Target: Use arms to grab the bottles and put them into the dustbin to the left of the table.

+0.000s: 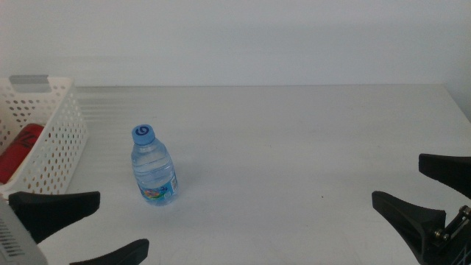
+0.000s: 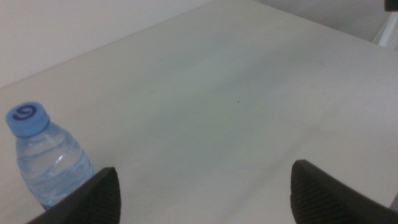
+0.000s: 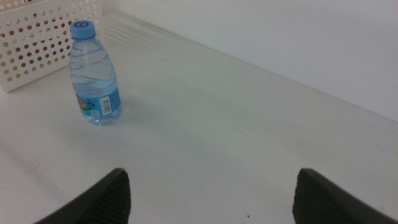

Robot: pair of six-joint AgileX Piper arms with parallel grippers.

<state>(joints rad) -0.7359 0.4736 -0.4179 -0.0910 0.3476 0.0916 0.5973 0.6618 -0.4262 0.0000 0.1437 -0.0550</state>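
The left gripper [image 1: 92, 224] is seen at the near left corner of the table [image 1: 294, 147], its two dark jaws spread wide with nothing held between them; in the left wrist view [image 2: 202, 193] only bare tabletop lies in the gap. The right gripper [image 1: 430, 188] is placed at the near right edge of the table, and its jaws are likewise parted wide and empty, as is confirmed in the right wrist view [image 3: 208, 196]. A clear water bottle [image 1: 154, 165] with a blue cap is found standing upright on the left part of the table, near the left gripper but not touched by it, and well apart from the right gripper. In the left wrist view the bottle [image 2: 48, 158] is seen just beside one jaw, partly hidden behind it. A colourful label with a barcode is shown near its base in the right wrist view [image 3: 93, 74]. The white perforated dustbin [image 1: 55, 143] is set at the left edge of the table, near the bottle and apart from it. A red can [image 1: 20, 151] is seen lying inside the dustbin, and red is also glimpsed through the holes of its wall [image 3: 37, 34] in the right wrist view.
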